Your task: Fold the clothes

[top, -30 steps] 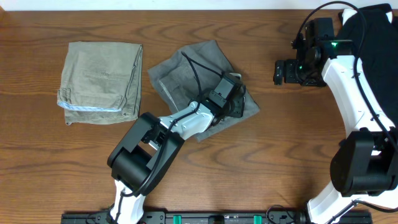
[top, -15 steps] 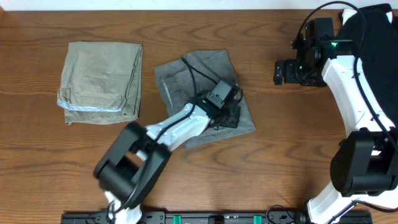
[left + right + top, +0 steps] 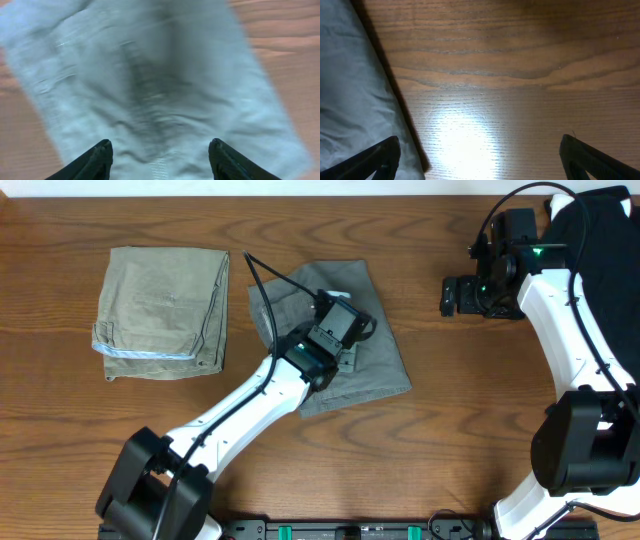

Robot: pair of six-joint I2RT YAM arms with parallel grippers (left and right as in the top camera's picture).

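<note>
STEP: apparently squaring folded grey woven shorts point(image 3: 378, 365) — left gripper point(image 3: 160, 150) spread above, empty | right gripper point(image 3: 480, 150) spread, idle | NEXT: likely regrasp an edge

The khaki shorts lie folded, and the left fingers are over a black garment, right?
No: the left fingers hover open over the grey shorts, not a black garment, as the left wrist view shows. The khaki shorts do lie folded.

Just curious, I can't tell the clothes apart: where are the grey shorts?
In the overhead view the grey shorts lie mid-table, right of the folded khaki shorts, under the left gripper.
</note>
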